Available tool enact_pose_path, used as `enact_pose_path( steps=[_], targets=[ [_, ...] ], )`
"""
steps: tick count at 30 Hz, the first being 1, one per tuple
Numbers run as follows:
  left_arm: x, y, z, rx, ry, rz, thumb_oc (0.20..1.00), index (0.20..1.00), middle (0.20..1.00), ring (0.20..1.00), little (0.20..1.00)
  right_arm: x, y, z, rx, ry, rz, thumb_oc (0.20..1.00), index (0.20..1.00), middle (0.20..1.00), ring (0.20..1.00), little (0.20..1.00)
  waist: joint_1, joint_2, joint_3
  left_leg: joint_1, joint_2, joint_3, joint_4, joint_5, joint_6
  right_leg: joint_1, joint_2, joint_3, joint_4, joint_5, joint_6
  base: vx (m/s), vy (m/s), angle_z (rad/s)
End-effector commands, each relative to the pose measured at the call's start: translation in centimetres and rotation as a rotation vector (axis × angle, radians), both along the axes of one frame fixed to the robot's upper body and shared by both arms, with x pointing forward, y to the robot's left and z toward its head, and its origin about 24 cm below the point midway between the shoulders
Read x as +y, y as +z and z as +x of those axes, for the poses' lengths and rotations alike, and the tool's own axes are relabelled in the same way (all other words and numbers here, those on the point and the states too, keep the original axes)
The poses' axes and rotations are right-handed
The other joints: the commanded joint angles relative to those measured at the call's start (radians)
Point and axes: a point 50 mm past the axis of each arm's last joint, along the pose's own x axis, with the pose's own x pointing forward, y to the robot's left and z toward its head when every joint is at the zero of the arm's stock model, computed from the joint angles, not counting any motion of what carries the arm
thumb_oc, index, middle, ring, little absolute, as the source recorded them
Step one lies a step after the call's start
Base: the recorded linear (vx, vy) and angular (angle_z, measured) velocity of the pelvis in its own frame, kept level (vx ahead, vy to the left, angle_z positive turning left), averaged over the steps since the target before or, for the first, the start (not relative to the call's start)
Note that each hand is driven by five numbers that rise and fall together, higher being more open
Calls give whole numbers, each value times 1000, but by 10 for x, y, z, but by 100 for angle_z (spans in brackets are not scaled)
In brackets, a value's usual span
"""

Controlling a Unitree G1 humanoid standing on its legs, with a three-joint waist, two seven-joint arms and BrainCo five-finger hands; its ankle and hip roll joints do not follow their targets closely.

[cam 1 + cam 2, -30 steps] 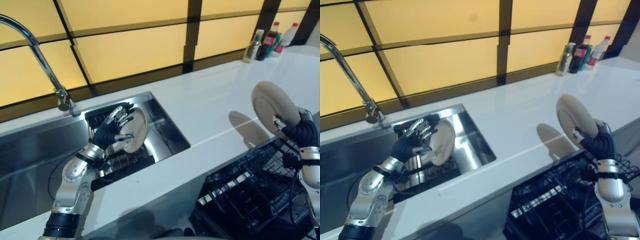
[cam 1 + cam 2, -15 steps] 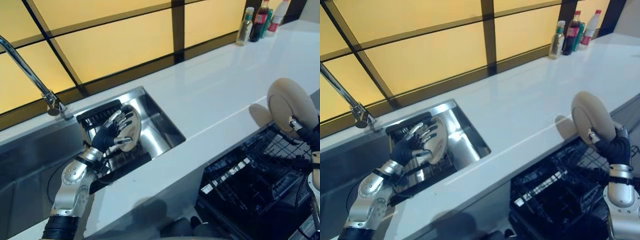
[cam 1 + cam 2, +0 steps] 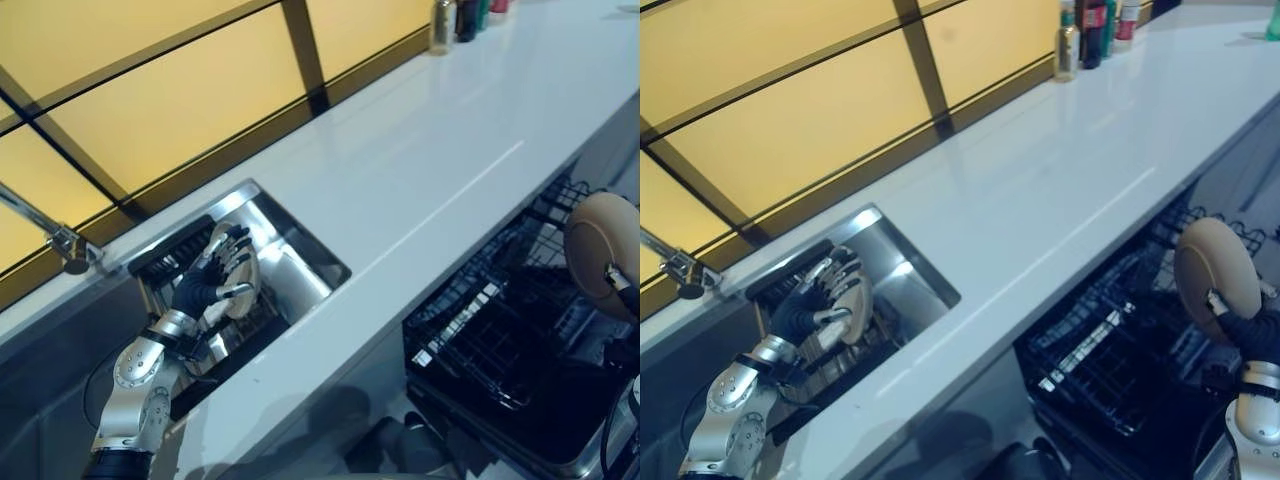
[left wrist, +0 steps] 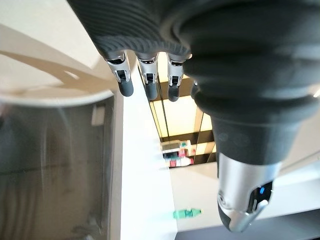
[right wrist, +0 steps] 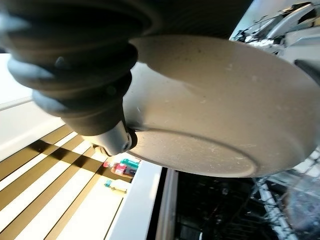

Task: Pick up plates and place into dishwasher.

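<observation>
Plates: one tan plate (image 3: pixel 1217 276) is pinched upright in the right hand (image 3: pixel 1252 335) over the black rack (image 3: pixel 500 350). Left hand (image 3: pixel 205 285), fingers spread, hovers over another plate (image 3: pixel 238 275) in the sink (image 3: pixel 300 270).

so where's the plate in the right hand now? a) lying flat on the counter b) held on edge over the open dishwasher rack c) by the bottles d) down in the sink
b: the right hand pinches the beige plate on edge above the black dishwasher rack, clear of the white counter.
</observation>
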Motion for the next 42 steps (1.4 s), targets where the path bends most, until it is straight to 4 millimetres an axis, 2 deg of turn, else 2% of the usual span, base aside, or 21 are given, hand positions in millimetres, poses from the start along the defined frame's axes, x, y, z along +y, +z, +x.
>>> enact_pose_path(
  steps=[1,5,12,13,18,27,31,36,42],
  targets=[
    [9,6,-6,-66,54,-39,1000,1000,1000,1000,1000,-1,14,-1,9,58,-96,200,200,200,200,200,-1,-12,-17,-117,-32,-88,252,-203,106,6,-49,-43,-71,15,63,35,17,-25],
    [5,4,-6,-60,55,-53,1000,1000,1000,1000,1000,0,8,4,70,99,-100,200,200,200,200,200,10,-8,-3,-130,-36,-98,254,-193,100,4,-52,-52,-71,10,58,25,-7,-22],
    [-4,-1,-4,-60,48,-67,1000,1000,1000,1000,1000,5,10,20,112,147,-113,200,200,200,200,200,45,-10,26,-185,-37,-123,286,-176,87,-19,-61,-71,-54,3,45,-20,-14,6],
    [-5,-2,-4,-63,49,-74,1000,1000,1000,1000,1000,7,11,24,121,163,-121,200,200,200,200,200,54,-17,35,-207,-36,-116,293,-152,84,-33,-61,-68,-54,25,36,-77,-44,13],
    [-10,-1,-3,-82,47,-78,1000,1000,1000,1000,1000,16,18,39,123,221,-148,200,200,200,200,200,84,-28,69,-248,-32,-137,302,-133,76,-48,-62,-81,-50,25,26,-64,-25,8],
    [-13,13,6,-160,52,-52,1000,1000,1000,1000,1000,42,39,68,29,305,-166,200,200,200,200,200,138,-80,141,-351,-6,-176,329,-101,61,-99,-50,-115,-54,31,7,-97,-81,12],
    [-13,20,10,-187,54,-36,1000,1000,1000,1000,1000,49,37,74,16,313,-140,200,200,200,200,200,149,-89,180,-402,4,-191,354,-88,58,-130,-45,-127,-36,30,0,-80,-85,9],
    [-17,30,17,-225,58,-27,1000,1000,1000,1000,1000,56,34,81,14,319,-121,200,200,200,200,200,152,-75,228,-442,6,-202,356,-69,54,-167,-48,-138,-21,32,-8,-62,-40,11],
    [-21,39,21,-260,66,-42,1000,1000,1000,1000,1000,56,28,84,84,328,-153,200,200,200,200,200,139,-39,276,-472,3,-189,363,-55,44,-204,-60,-147,5,23,-19,-38,23,7]
  ],
)
